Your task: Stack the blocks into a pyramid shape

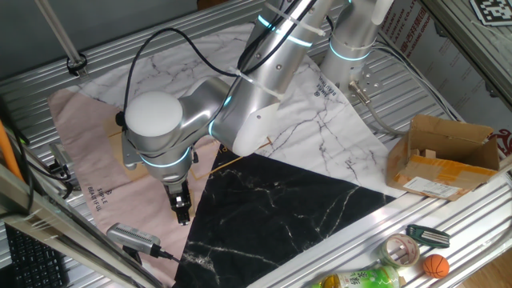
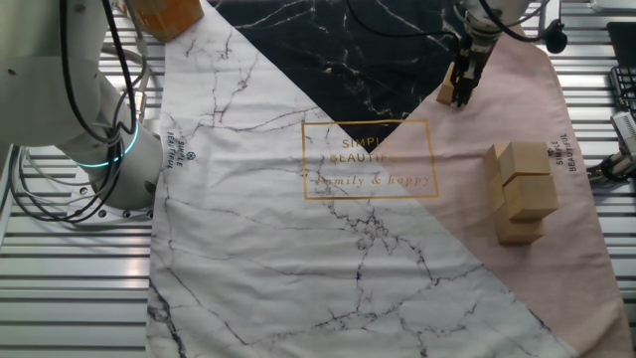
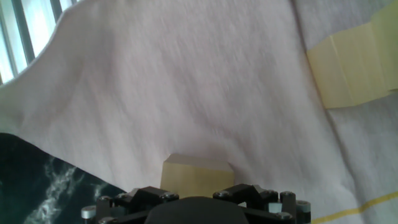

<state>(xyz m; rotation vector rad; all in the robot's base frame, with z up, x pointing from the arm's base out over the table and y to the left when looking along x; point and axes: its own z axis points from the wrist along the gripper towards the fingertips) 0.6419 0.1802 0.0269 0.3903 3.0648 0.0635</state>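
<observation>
In the other fixed view my gripper hangs over the pink part of the cloth, open at one tan wooden block. That block shows between the jaws in the hand view, standing on the pink cloth. The other blocks stand bunched in a small pile on the pink cloth, apart from the gripper, and show at the hand view's upper right. In one fixed view the gripper points down near the black marble patch, and the arm hides most of the pile.
A brown cardboard box sits at the right, and also shows at the top of the other fixed view. A tape roll, a small orange ball and a bottle lie on the front rail. A cabled grey device lies near the gripper.
</observation>
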